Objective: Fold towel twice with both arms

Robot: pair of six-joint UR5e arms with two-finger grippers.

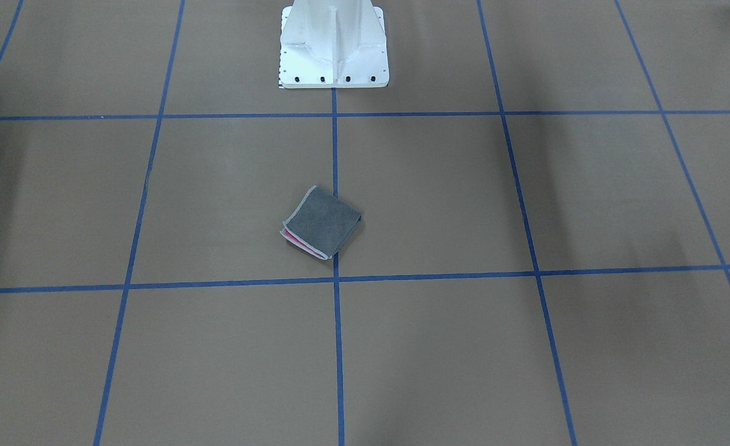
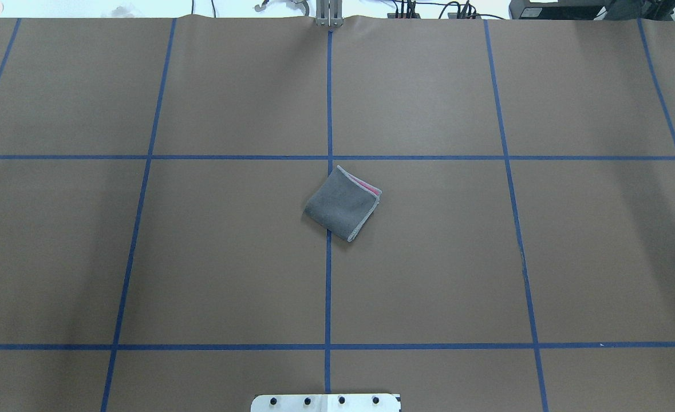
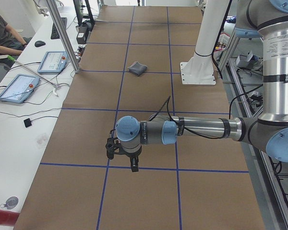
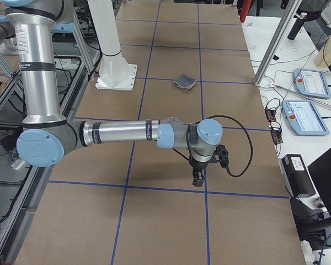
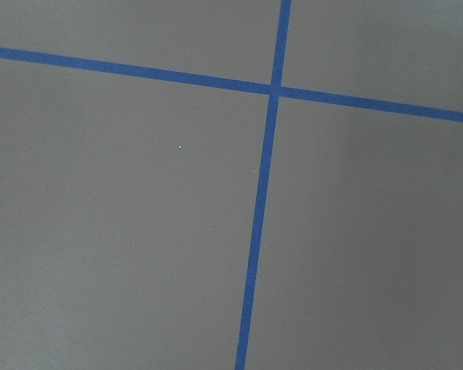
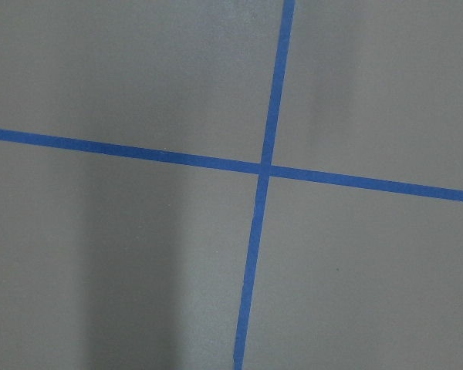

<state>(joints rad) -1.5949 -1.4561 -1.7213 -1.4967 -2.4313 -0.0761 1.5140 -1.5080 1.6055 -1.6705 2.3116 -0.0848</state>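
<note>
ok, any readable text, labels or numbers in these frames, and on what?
Nothing can be read.
Label on left arm: too small to read.
Label on right arm: too small to read.
Tablet screens: blurred.
Towel: no tag or print visible.

My left arm (image 3: 201, 128) and right arm (image 4: 121, 132) reach out level; left claw (image 3: 132, 165) and right claw (image 4: 197, 180) point down, grip unreadable.

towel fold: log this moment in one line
towel: folded, grey up, pink at edge, on tape line | left end effector: away from towel, state unclear | right end effector: same
</note>
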